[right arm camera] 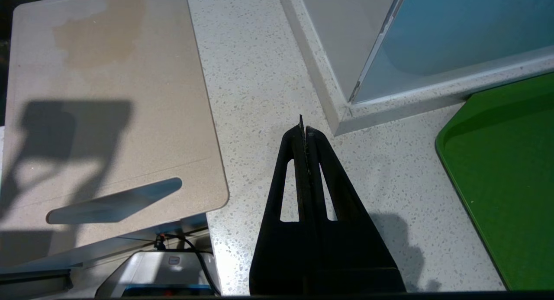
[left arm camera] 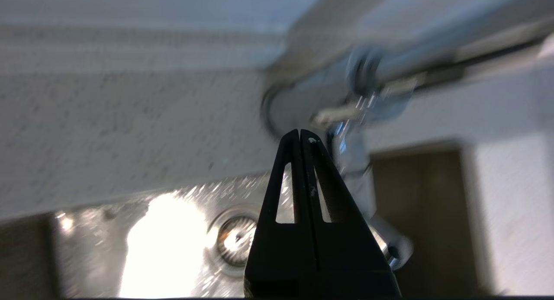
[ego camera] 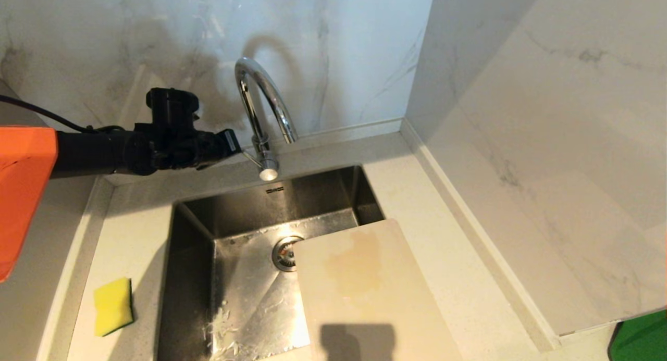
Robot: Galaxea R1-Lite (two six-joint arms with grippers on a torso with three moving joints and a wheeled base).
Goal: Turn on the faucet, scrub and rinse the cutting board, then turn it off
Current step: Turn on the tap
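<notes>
While right claw (right arm camera: 305, 131) parked closed, left claw (ego camera: 235, 140) closed, arm level, tip beside faucet (ego camera: 260, 98) lever.

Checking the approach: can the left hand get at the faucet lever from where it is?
Probably yes. The left hand, shut, sits just beside the faucet at lever height, with nothing showing between them. Contact cannot be told.
</notes>
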